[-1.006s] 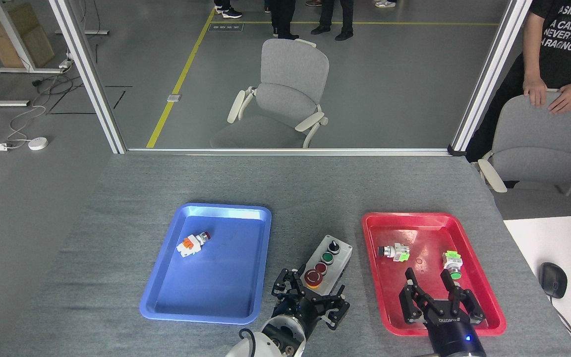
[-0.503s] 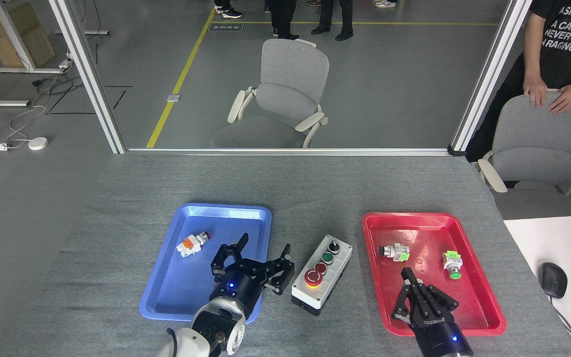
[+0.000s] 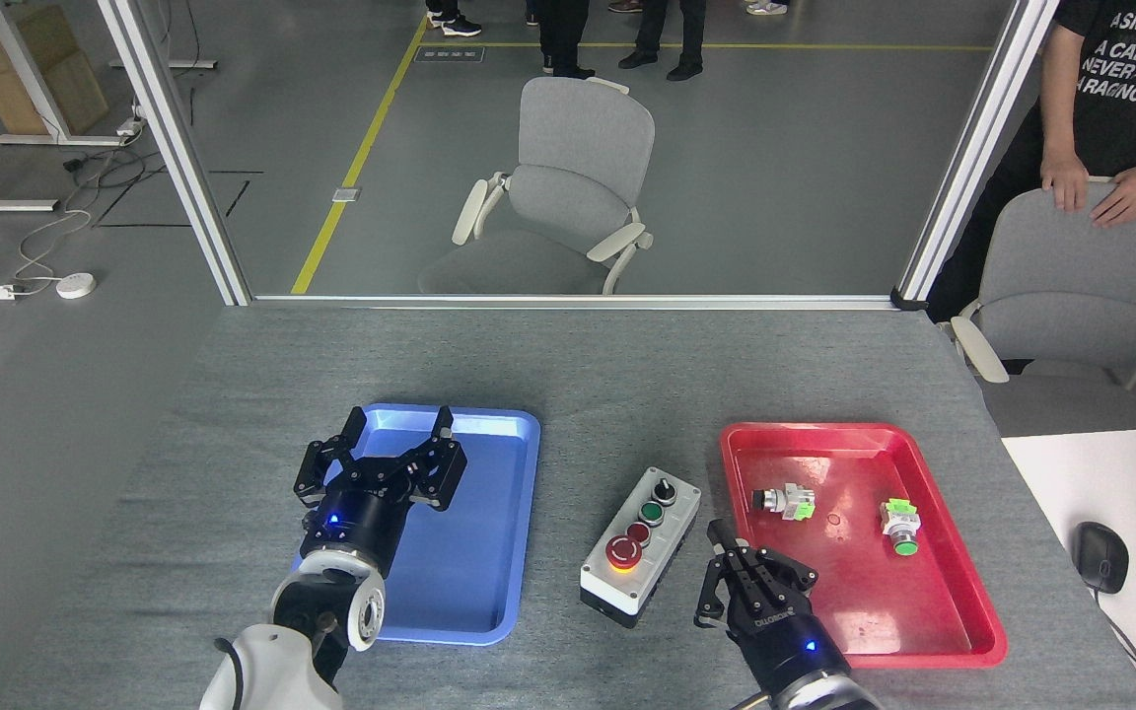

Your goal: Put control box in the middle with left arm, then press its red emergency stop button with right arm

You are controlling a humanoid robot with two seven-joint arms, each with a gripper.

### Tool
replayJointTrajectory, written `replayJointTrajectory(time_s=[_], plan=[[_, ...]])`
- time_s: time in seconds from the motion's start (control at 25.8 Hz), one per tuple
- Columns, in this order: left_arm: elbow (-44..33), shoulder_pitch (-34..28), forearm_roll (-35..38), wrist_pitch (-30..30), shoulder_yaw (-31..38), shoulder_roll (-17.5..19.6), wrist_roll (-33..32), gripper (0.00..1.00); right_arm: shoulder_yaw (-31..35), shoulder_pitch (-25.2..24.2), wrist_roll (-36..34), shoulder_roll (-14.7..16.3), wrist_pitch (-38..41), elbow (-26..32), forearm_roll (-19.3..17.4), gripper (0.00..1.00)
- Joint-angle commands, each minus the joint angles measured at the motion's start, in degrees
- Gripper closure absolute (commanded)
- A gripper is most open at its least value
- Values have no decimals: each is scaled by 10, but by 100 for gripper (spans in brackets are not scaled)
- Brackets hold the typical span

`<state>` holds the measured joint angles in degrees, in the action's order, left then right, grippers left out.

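— Where was your control box [image 3: 640, 545]?
— On the bare tabletop [image 3: 607, 380] between the trays. Your left pincer [image 3: 398, 428] gaped empty over the blue tray [image 3: 469, 552], hiding its contents.
— The right pincer [image 3: 721, 540]?
— Fingers together, empty, beside the box.

1. White capital lettering runs across the black T-shirt [image 3: 1135, 79] of a person standing at the top right. The lines are cut off by the frame edge and read "STAR…", "A SMALL S…", "A CALM WAVE", "NEVER AFRAID…" and "A RAGING RIVER."
2. Small white brand lettering sits across the body of the right gripper [image 3: 726, 552], seen upside down and too small to read with certainty.
3. A dark floor plate [image 3: 449, 54] by the yellow line bears marks too small to read.
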<state>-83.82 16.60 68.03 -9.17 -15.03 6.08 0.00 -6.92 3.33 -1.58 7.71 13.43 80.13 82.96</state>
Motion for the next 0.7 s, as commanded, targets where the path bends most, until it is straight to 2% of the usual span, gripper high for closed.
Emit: replayJointTrajectory(time_s=[0.0, 0.35, 0.66], plan=[[11, -1, 2, -2, 16, 2, 18, 1, -37, 25, -11, -11, -26, -31, 13, 100], [29, -1, 4, -8, 44, 2, 18, 1, -77, 61, -27, -41, -45, -102, 29, 100], [38, 7, 5, -8, 46, 2, 11, 1, -98, 73, -54, -46, -52, -177, 38, 100]])
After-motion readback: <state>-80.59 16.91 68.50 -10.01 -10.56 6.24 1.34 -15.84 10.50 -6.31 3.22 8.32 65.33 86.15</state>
